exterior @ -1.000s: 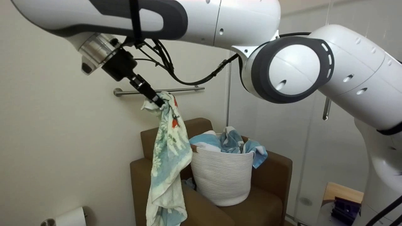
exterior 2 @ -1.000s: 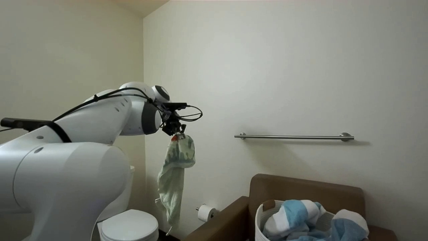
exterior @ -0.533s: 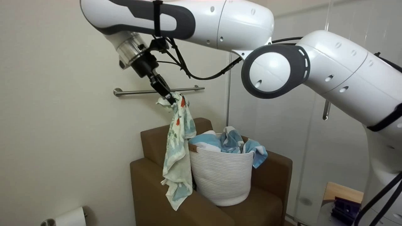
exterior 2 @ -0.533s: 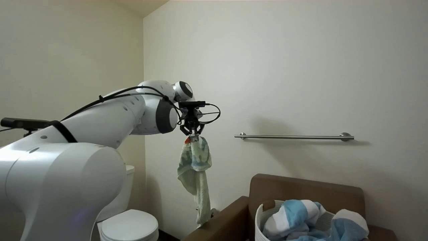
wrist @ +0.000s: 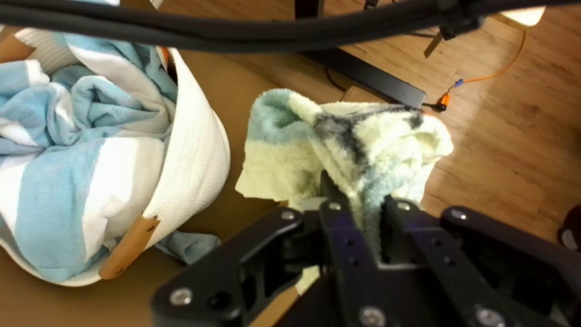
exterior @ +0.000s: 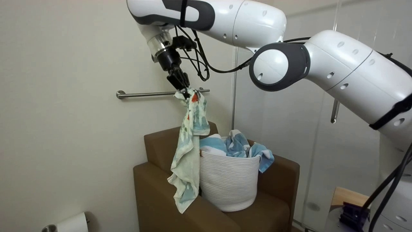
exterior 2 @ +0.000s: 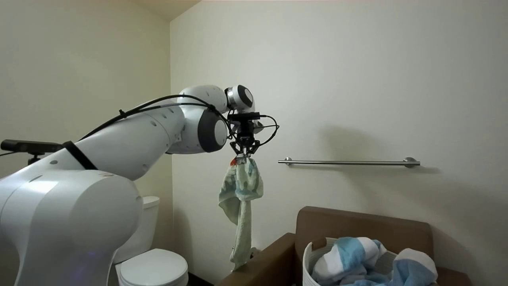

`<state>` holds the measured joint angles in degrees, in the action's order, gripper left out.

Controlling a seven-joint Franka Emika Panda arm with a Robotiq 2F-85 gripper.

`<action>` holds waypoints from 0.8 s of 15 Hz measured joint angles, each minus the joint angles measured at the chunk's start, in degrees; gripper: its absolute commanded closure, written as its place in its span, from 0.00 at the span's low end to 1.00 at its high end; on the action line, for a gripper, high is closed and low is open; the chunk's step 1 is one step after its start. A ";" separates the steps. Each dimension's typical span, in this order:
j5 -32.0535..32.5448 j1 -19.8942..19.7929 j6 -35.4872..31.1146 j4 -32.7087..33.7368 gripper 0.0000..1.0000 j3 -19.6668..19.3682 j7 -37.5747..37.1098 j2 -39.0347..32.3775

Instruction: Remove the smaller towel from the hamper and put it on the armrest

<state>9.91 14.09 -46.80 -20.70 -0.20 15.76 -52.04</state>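
Presently held up: 1 sm. towel (exterior: 188, 151), fluffy nap, cream to pale-green ground w/ soft blue-green areas; red patches nr. top, dk. grey streaks showing in wrist view. Hangs lengthwise: top bunched in tight folds, short flap w/ blue-green end to one side, longer tail narrowing to a corner.

Holder: gripper (wrist: 362, 197), pinching towel's gathered top btwn. its 2 fingers (wrist: 347, 245).

Location: in air, out of hamper (exterior: 230, 183), nr. armrest (exterior 2: 276, 256); in both exterior views lower tip meets armrest's outline, contact can't be told.

Hamper: white, ribbed sides, tan handles, stands on seat of brown chair (exterior: 162, 141). Contents: blue-&-white striped towels (wrist: 59, 195), 1 end draped over rim.

Wall item: metal bar (exterior: 141, 94), approx. horiz., passing behind towel's top in an exterior view.
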 measured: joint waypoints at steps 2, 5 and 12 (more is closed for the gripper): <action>-2.49 -2.50 -0.01 0.30 0.91 0.11 -3.49 0.80; -6.59 -6.02 -0.45 0.50 0.91 0.61 -9.33 1.94; -10.86 -9.20 -5.85 0.10 0.91 1.15 -16.83 1.94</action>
<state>-0.95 4.89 -52.65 -20.60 0.95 -1.06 -50.10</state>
